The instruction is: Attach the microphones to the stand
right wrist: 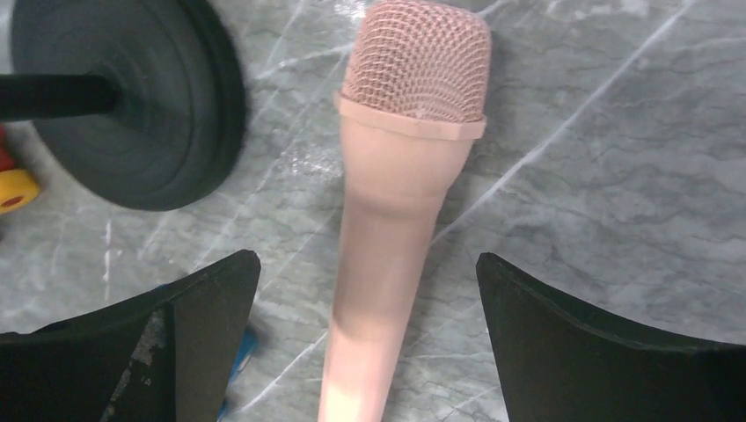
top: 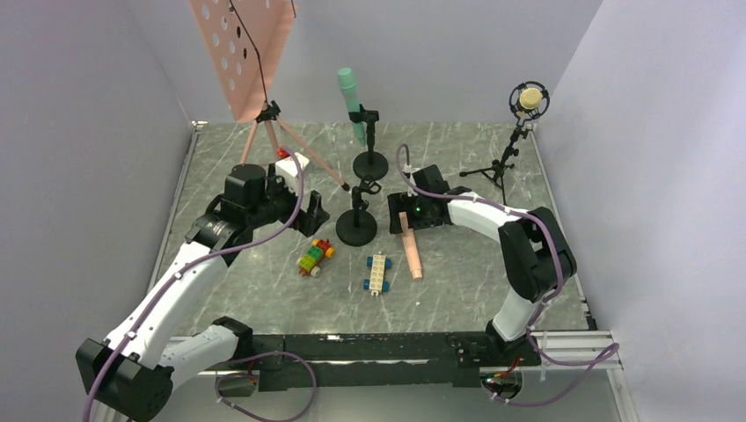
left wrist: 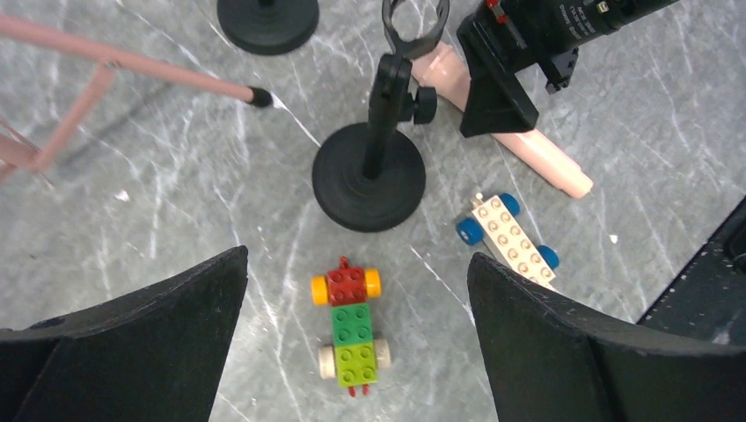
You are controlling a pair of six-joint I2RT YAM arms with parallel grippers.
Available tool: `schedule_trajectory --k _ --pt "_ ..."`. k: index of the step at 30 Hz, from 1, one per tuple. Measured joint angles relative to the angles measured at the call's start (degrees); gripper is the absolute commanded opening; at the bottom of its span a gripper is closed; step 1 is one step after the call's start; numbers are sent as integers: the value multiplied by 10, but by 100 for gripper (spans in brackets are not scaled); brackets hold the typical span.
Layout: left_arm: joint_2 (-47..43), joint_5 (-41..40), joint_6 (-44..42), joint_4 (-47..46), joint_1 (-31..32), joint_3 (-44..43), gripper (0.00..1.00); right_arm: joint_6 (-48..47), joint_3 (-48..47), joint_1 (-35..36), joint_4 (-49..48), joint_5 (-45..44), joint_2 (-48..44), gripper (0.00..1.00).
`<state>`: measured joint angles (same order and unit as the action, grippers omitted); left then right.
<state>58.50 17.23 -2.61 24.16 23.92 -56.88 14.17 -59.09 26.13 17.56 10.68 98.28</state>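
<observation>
Down on the veined grey counter (right wrist: 616, 132), the salmon pink microphone (right wrist: 387, 229), mesh-domed and tapering, lies between the spread black jaws of the right tool (right wrist: 365, 281); the left tool (left wrist: 356, 264) gapes near the disc-based stand (left wrist: 369, 180).

The salmon-pink microphone (right wrist: 387, 229) lies flat on the grey marble table (right wrist: 616, 132), its mesh head (right wrist: 415, 57) up at twelve o'clock and its handle running down to six. The right gripper (right wrist: 366, 257) hangs over the handle with its jaws spread wide, one dark finger (right wrist: 202, 299) at seven o'clock and the other at five, neither touching the microphone. A round black stand base (right wrist: 149, 114) sits at ten o'clock just beside the head, with a yellow toy wheel (right wrist: 13, 189) at nine.
</observation>
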Motion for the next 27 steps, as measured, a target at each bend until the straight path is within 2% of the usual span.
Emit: schedule_trajectory --k 2,4,6,11,19,27 --pt "-11 10 17 0 -7 19 99 5 0 7 0 -29 2 93" --pt "-17 18 30 -1 -15 27 99 9 0 8 0 -51 3 78" --pt "-18 25 39 -7 -20 29 99 8 0 8 0 -67 7 71" --pt "-25 45 59 -25 -24 35 99 8 6 7 -1 -84 17 69" --pt "-27 126 130 -76 -49 64 99 -5 17 4 -7 -90 17 55" --pt "-11 192 247 -155 -74 91 99 -14 39 -11 -27 -75 2 55"
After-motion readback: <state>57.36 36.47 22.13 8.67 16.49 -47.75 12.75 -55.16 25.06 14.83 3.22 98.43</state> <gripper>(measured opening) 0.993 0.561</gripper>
